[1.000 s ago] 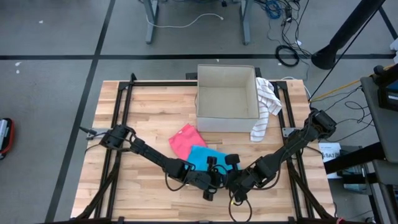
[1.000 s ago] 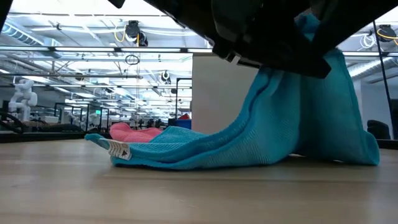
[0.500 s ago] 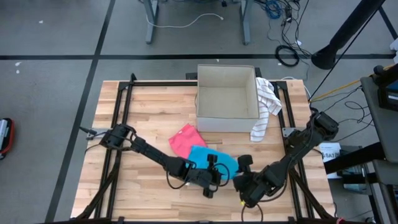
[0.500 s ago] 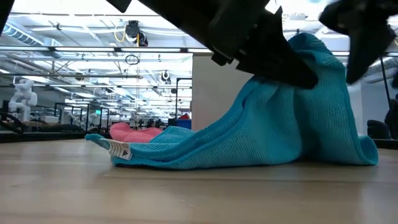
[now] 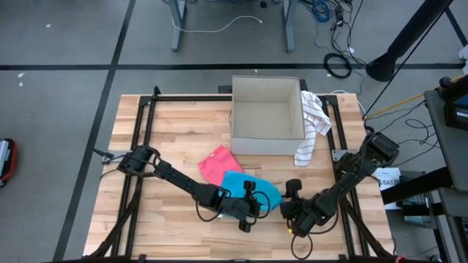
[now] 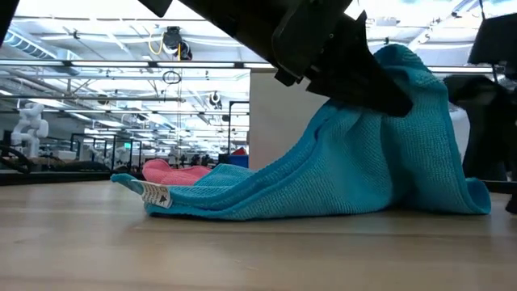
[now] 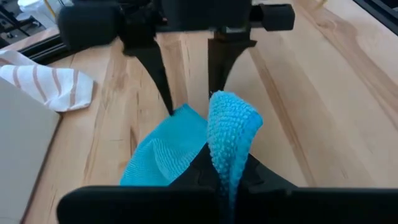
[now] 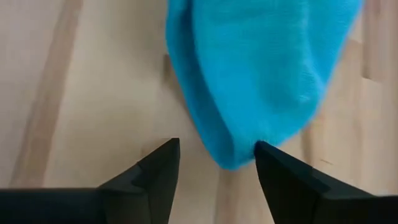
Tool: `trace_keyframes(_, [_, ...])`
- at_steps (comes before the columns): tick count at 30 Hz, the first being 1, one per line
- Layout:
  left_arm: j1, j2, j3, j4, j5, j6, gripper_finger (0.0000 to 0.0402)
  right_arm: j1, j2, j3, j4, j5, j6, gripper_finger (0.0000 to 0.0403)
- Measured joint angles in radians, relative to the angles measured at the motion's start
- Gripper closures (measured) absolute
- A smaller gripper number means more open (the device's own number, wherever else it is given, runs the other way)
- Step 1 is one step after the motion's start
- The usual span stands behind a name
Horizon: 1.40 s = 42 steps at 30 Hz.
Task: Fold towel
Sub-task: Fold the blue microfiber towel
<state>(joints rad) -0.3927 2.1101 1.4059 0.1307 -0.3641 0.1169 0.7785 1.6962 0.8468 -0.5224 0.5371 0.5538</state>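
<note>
The blue towel [image 5: 252, 190] lies near the table's front middle, its tagged end [image 6: 153, 194] flat on the wood. Its right part is raised into a hump [image 6: 404, 89]. My left gripper [image 5: 252, 207] is shut on that hump. My right gripper [image 5: 285, 203] stands open just to the right of the towel. In the right wrist view the towel's rounded edge [image 8: 233, 158] reaches between the open fingertips of my right gripper [image 8: 216, 144]; I see no touch. A pink cloth [image 5: 217, 164] lies partly under the towel's far left side. My left gripper pinches a bunched fold of the blue towel [image 7: 229, 140] between its two fingers; the fold stands up above them in several layers. The fingers come slanting down from the table's left. The held part is lifted, and the towel hangs slack on both sides down to the table [image 6: 242, 206].
A white open box [image 5: 267, 117] stands at the back middle, with a striped white cloth [image 5: 313, 124] lying on the table beside its right wall. Black rails [image 5: 139, 146] run along the table's left and right sides. Bare wood [image 5: 168, 212] lies near the front left.
My right gripper has let go of the towel's raised part and drawn back toward the table's right edge. The hump stays up in my left gripper; its right side has sunk a little onto the table.
</note>
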Motion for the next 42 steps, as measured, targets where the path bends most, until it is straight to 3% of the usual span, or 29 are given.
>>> trace_keyframes(7, [0.000,0.000,0.000,0.001,0.000,-0.004,0.0399,-0.019,-0.003,-0.044,0.082,0.035,-0.023,0.0236])
trace_keyframes(16, [-0.006,0.000,0.000,0.014,0.012,-0.007,0.0399,-0.053,-0.002,-0.045,0.053,0.029,-0.036,0.0392])
trace_keyframes(23, [-0.045,0.000,0.000,0.029,0.053,-0.004,0.0400,-0.026,-0.049,-0.043,0.026,-0.089,-0.015,0.0401])
trace_keyframes(29, [-0.085,0.000,0.000,0.060,0.143,0.022,0.0400,0.024,-0.191,-0.008,0.011,-0.175,-0.010,0.0402])
trace_keyframes(34, [-0.114,0.000,0.000,0.068,0.227,0.019,0.0400,0.053,-0.281,0.047,0.082,-0.319,-0.050,0.0402])
trace_keyframes(39, [-0.160,0.000,0.000,0.075,0.233,-0.002,0.0400,0.044,-0.273,0.061,0.227,-0.457,-0.111,0.0403])
trace_keyframes(42, [-0.188,0.000,0.000,0.070,0.187,-0.041,0.0399,0.018,-0.235,0.060,0.239,-0.509,-0.135,0.0403])
